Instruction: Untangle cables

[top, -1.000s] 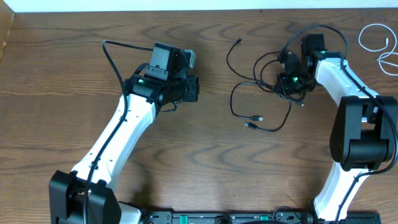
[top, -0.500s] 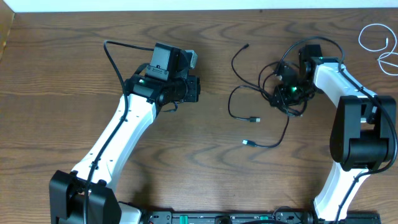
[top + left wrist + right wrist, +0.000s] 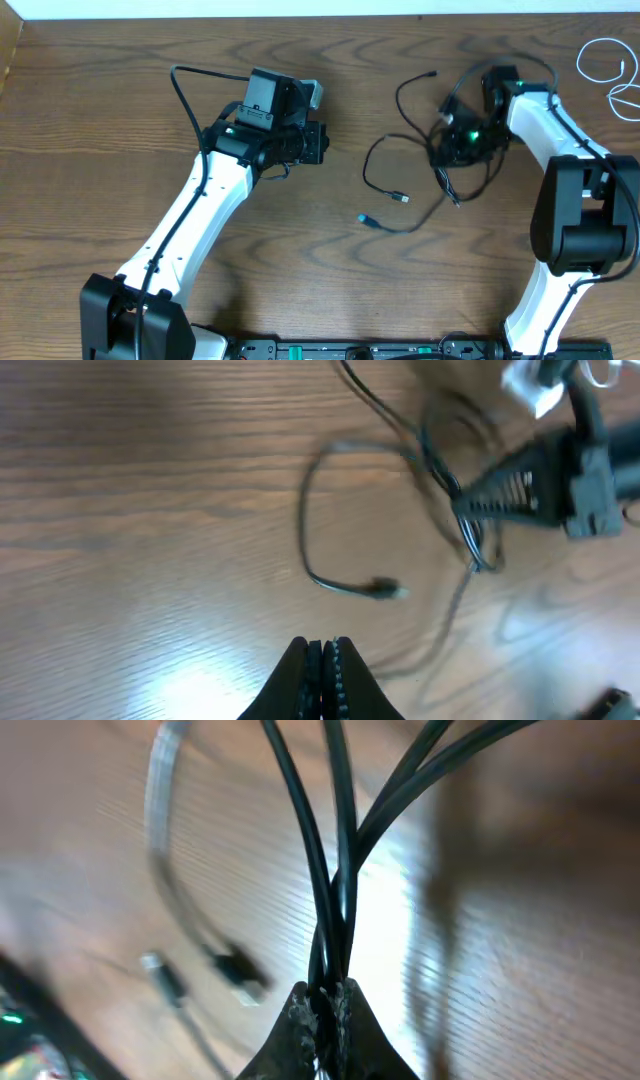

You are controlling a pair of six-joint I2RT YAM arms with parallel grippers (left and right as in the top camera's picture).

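The black cable (image 3: 372, 160) lies in loose loops on the wood table, with one plug (image 3: 400, 197) and a bluish plug (image 3: 364, 218) trailing towards the front. My right gripper (image 3: 443, 154) is shut on several bunched strands of it; the right wrist view shows the strands (image 3: 336, 850) rising from the shut gripper (image 3: 325, 995), with two plugs (image 3: 236, 970) below. My left gripper (image 3: 324, 143) is shut and empty, left of the loops; in the left wrist view it (image 3: 320, 650) hovers above the table near a plug (image 3: 385, 588). The white cable (image 3: 598, 62) lies coiled apart at the far right corner.
The table's back edge (image 3: 320, 16) runs along a white wall. The left arm's thick black wire (image 3: 185, 95) arcs up behind its wrist. The right arm's base (image 3: 580, 225) stands at the right front.
My right gripper has moved left and slightly forward with the black cable, dragging its loops and both plugs leftward and toward the front. My left gripper has edged slightly right.
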